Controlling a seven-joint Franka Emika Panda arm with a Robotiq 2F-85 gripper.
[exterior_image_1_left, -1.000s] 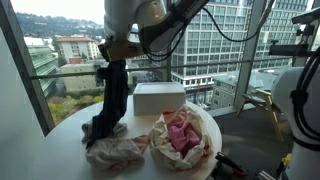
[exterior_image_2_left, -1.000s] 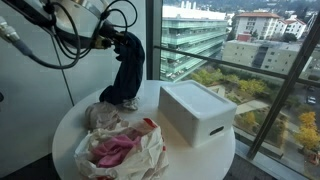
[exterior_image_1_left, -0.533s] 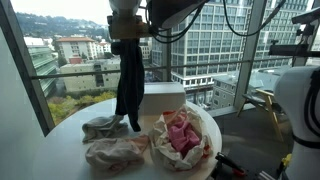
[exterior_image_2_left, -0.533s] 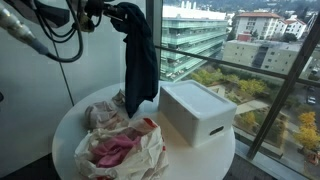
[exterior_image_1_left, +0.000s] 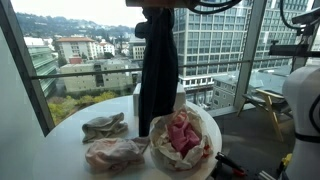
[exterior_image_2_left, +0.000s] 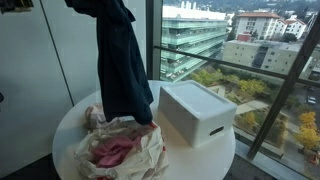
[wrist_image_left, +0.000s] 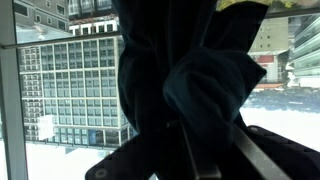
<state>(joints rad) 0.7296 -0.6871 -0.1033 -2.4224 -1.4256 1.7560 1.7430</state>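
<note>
1. Room: glazed corner high above a city, with tall windows (exterior_image_1_left: 60, 60) facing office blocks and wooded hills.
2. Round white table (exterior_image_2_left: 65, 130): it carries a white box (exterior_image_2_left: 195, 110), a crinkled bag of pink fabric (exterior_image_1_left: 182, 135) and two crumpled cloths (exterior_image_1_left: 105, 127).
3. Dark garment (exterior_image_1_left: 158, 75): it hangs straight down from the claw with its long axis vertical, over the table between box and bag. Whether the hem touches either cannot be told.
4. Gripper (wrist_image_left: 208, 130): it sits directly above the garment, at the top edge of the first exterior view and beyond that of the second. In the wrist view its jaws are pinched on a bunched fold of the cloth.
</note>
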